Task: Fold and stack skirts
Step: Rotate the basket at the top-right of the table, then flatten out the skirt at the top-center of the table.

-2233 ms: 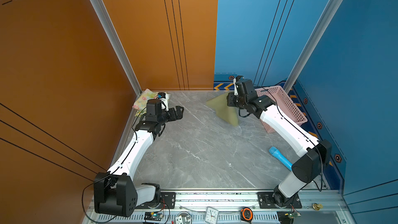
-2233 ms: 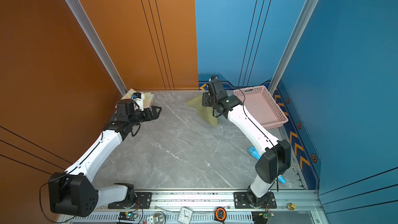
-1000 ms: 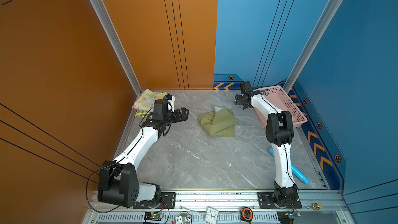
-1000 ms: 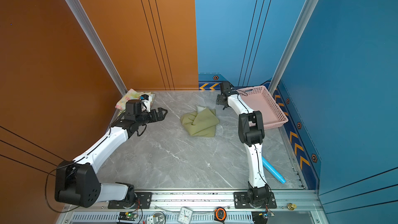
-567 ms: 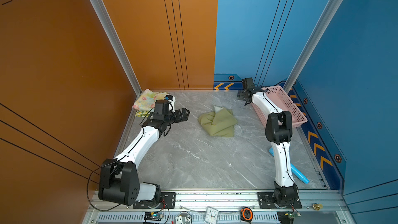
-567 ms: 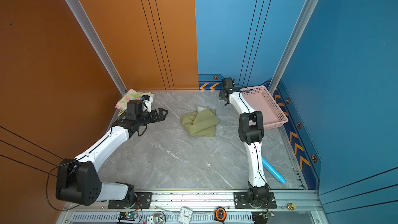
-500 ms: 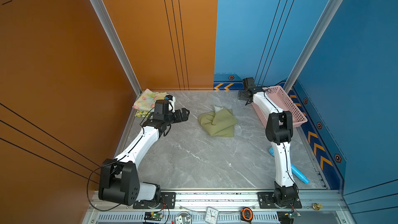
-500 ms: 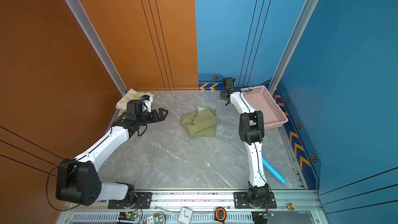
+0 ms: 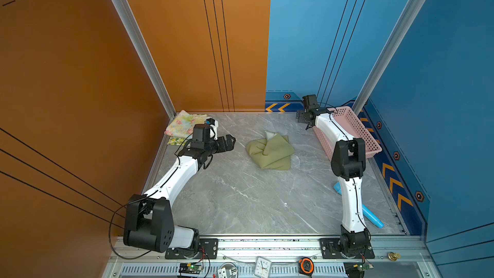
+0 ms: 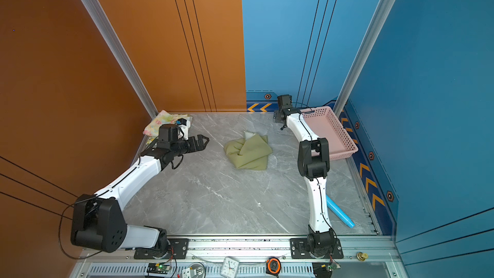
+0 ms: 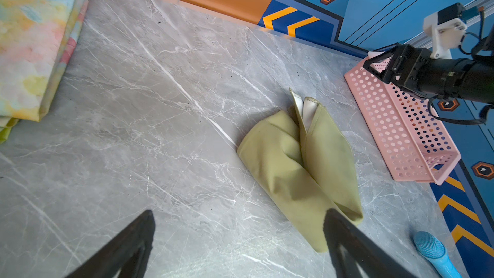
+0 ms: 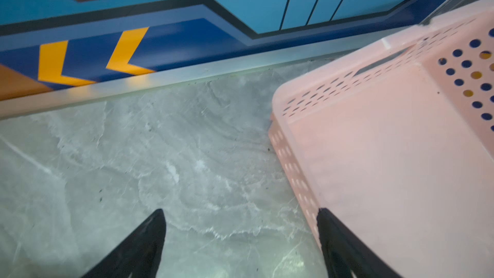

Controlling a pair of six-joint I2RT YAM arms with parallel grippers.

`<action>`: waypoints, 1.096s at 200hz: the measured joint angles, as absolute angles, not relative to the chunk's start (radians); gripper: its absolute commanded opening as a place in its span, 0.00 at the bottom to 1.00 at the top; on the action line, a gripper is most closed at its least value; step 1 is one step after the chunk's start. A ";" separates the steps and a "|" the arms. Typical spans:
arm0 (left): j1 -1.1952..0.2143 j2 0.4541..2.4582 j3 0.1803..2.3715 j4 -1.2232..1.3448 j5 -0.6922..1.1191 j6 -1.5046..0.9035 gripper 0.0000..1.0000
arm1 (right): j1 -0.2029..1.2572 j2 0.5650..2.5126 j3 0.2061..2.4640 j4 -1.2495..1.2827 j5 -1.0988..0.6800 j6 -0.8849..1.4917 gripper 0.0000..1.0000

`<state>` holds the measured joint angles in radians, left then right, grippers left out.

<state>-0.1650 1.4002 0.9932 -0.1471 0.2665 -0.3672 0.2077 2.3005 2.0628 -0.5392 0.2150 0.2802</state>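
The olive green skirt (image 9: pixel 270 152) (image 10: pixel 247 153) lies crumpled mid-table, with a white label showing at its far end (image 11: pixel 306 109). The folded floral skirt (image 9: pixel 181 125) (image 11: pixel 29 44) sits in the back left corner on top of the lemon-print skirt (image 9: pixel 175 141). My left gripper (image 9: pixel 230 140) (image 11: pixel 238 215) is open and empty, pointing at the olive skirt from its left, a short gap away. Near the back wall, beside the basket's corner, my right gripper (image 9: pixel 300 119) (image 12: pixel 240 211) stands open with nothing in it.
A pink perforated basket (image 9: pixel 374 151) (image 12: pixel 288 156) stands along the right wall with nothing showing inside. A blue tube-shaped object (image 9: pixel 371 216) (image 11: pixel 430 250) lies front right, behind the right arm's base. Walls close in the back, left and right.
The right gripper held the olive skirt in the air, then let it drop in a heap and drew back to the basket's far corner. The left gripper moved slightly towards the middle.
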 measured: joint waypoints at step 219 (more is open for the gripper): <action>-0.185 1.407 0.994 -0.154 0.274 -0.363 0.99 | 0.471 2.225 1.856 -0.569 0.129 0.371 0.91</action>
<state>-0.1848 1.4067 0.9936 -0.1543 0.2741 -0.3634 0.4706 2.2246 1.8557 -0.5686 0.1291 0.3706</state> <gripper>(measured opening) 0.991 0.913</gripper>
